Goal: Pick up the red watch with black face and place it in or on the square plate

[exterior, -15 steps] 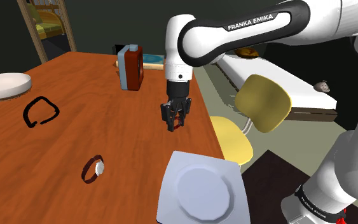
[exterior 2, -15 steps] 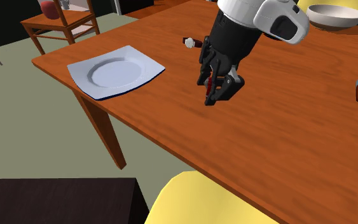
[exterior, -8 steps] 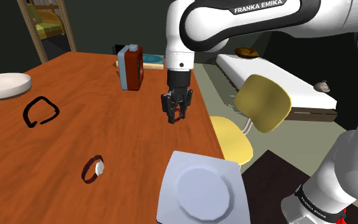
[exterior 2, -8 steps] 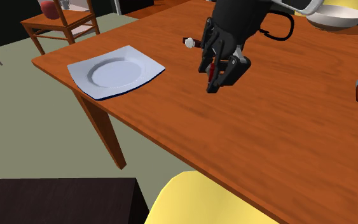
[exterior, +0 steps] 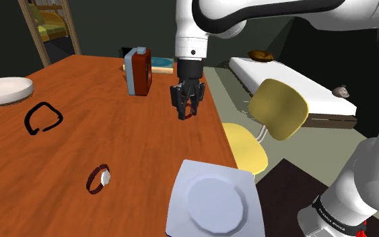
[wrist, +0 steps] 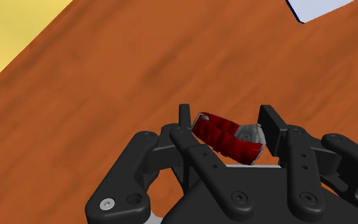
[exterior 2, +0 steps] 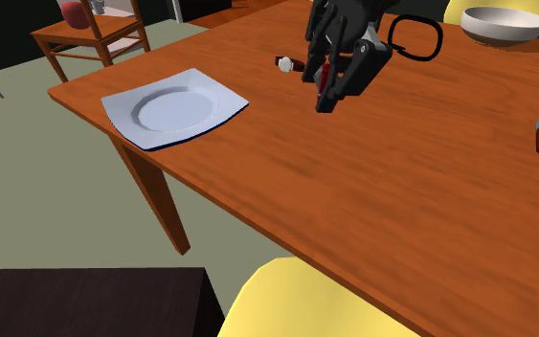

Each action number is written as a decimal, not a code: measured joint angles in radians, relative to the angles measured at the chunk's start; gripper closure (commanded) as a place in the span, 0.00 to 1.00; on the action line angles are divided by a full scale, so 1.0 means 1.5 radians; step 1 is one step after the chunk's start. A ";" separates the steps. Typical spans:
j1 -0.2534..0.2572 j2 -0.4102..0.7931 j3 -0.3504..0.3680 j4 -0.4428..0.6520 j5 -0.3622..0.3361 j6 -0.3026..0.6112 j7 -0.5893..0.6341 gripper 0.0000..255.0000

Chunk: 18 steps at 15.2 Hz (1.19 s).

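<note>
Broadly, a brown wooden bench (exterior: 80,128) spreads across the shoulder view, and the white arm (exterior: 248,13) reaches over it from the right, its wrist pointing straight down. A yellow chair (exterior: 279,108) stands off the bench's edge on the shoulder view's right. The square plate (exterior: 181,182), pale with a round well, lies flat at the bench corner nearest the stand; in the second exterior view the same plate (exterior 2: 123,113) sits at the left corner. A white bowl (exterior: 5,89) rests at the far left of the shoulder view, and a brown box (exterior: 139,71) with a grey side stands upright near the far edge. A black loop (exterior: 43,118) lies flat between the bowl and the middle of the bench.

The gripper (exterior: 186,116) hangs above the bench, well apart from the plate, and is clenched on the red watch (wrist: 225,139): the wrist view shows the red strap and a greyish case clasped between the two black fingers (wrist: 184,118), clear of the wood below. A second watch (exterior: 99,179), dark red with a white face, lies on the bench by itself.
</note>
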 measured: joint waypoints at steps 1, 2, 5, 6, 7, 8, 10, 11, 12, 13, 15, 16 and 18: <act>0.000 0.001 0.000 0.009 0.000 -0.008 0.001 1.00; -0.001 -0.001 -0.001 0.017 0.000 -0.018 0.002 1.00; 0.003 -0.027 0.004 -0.003 0.010 -0.021 0.010 1.00; 0.007 -0.046 0.008 -0.024 0.017 -0.016 0.016 1.00; 0.014 -0.059 0.015 -0.040 0.024 -0.010 0.026 1.00; 0.018 -0.078 0.018 -0.061 0.031 -0.005 0.031 1.00; 0.027 -0.112 0.027 -0.096 0.046 0.001 0.044 1.00; 0.033 -0.121 0.034 -0.107 0.052 0.006 0.055 1.00; 0.039 -0.140 0.039 -0.128 0.061 0.012 0.062 1.00; 0.045 -0.155 0.045 -0.146 0.069 0.017 0.069 1.00; 0.056 -0.183 0.055 -0.166 0.084 0.017 0.086 1.00; 0.063 -0.199 0.061 -0.182 0.093 0.021 0.095 1.00; 0.077 -0.225 0.075 -0.210 0.110 0.031 0.115 1.00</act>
